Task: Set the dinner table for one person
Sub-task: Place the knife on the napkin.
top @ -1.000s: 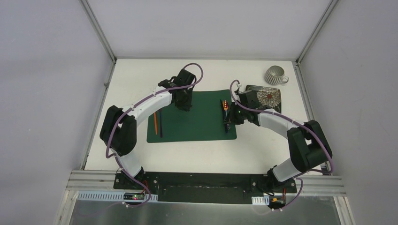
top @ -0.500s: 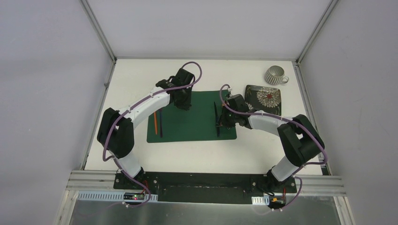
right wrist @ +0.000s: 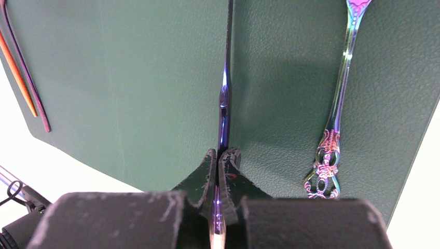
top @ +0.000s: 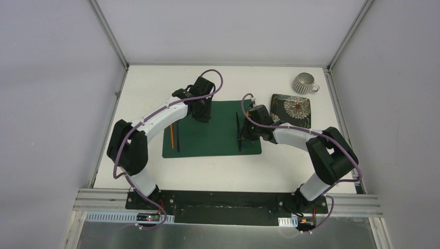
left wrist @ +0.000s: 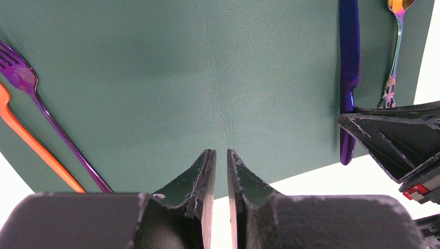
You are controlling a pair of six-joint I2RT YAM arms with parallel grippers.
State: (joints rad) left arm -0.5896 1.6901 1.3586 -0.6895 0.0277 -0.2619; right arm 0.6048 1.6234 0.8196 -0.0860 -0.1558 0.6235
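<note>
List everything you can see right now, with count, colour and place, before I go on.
dinner table: 1, white, under everything
placemat: 1, dark green, middle of the table
fork: 1, purple, left part of the placemat
orange utensil: 1, orange, beside the fork at the placemat's left edge; type unclear
knife: 1, blue-purple, right part of the placemat
spoon: 1, iridescent, on the placemat right of the knife
plate: 1, dark with a flower pattern, on the table right of the placemat
cup: 1, grey-white striped, far right corner
left gripper: 1, black, empty, above the placemat's middle
right gripper: 1, black, closed on the knife's handle
</note>
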